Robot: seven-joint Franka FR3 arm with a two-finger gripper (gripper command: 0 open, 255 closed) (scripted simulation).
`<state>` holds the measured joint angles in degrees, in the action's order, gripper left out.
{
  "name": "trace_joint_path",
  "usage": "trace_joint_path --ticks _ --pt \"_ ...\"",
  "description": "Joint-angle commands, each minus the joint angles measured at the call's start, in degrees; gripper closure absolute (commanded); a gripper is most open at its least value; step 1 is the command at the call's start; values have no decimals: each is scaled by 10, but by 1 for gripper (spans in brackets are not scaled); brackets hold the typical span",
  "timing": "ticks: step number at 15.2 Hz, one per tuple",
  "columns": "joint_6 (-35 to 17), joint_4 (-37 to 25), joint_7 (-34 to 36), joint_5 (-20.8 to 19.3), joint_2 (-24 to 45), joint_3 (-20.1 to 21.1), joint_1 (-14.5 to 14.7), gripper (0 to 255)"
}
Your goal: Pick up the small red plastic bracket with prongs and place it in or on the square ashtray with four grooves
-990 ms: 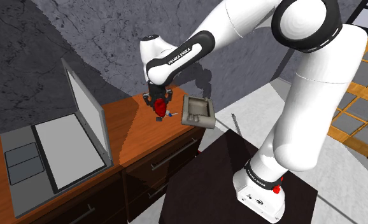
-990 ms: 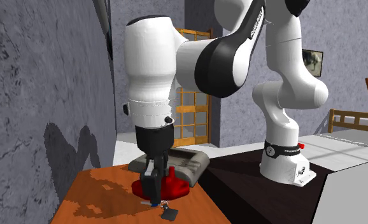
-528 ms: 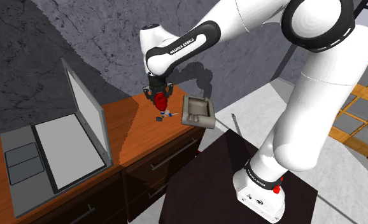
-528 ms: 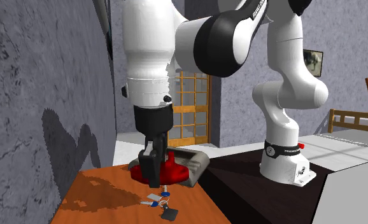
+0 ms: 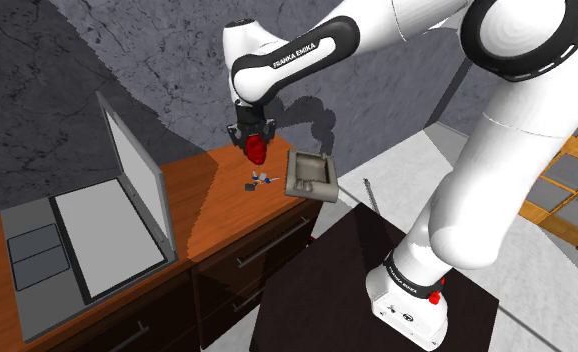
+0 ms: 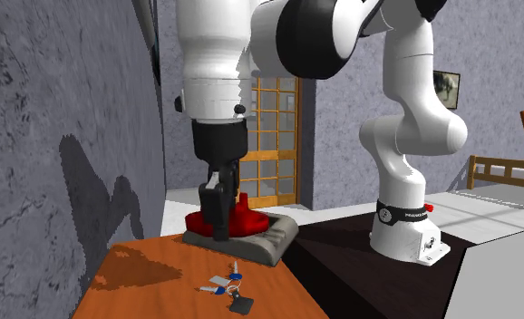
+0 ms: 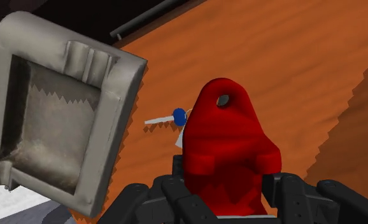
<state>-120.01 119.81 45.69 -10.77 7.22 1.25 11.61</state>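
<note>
The black gripper [image 6: 219, 217] had its fingers clamped on the small red plastic bracket [image 7: 227, 153], above the orange wooden counter [image 7: 291, 63], beside the square grey grooved ashtray [image 7: 116, 127]. An off-centre release could have bounced it off the rim.

Walls: the near wall [image 5: 67, 50] is grey and mottled like stone. In the second exterior view the far wall [image 6: 342, 136] reads plain violet-grey, with a small framed picture [image 6: 448, 89] hung high.
Counter [image 5: 212, 215]: orange-brown wood top set against the mottled wall, dark drawer fronts below with bar handles [image 5: 274, 243].
Floor [image 5: 547, 290]: pale grey.
Lattice door [image 6: 274, 136]: wood frame with panes, in the far wall. A like lattice [image 5: 567, 140] sits at the shoulder view's right edge.
Railed wooden furniture [image 6: 505, 169] stands at the second exterior view's right.
Light: hard. A dark shadow [image 6: 92, 204] falls on the wall; the counter top is part lit, part shaded.
</note>
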Motion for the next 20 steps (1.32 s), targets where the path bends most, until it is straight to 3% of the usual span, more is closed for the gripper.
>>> trace_joint_path --ticks 1,9,17,20 --pt "-5 22 -17 -2 -20 -8 -10 255" --pt "-48 133 -101 -21 -104 -59 -62 255" --pt "-80 202 -194 -54 -159 -121 -119 255" --pt "-105 211 -190 -56 -143 -123 -120 255"
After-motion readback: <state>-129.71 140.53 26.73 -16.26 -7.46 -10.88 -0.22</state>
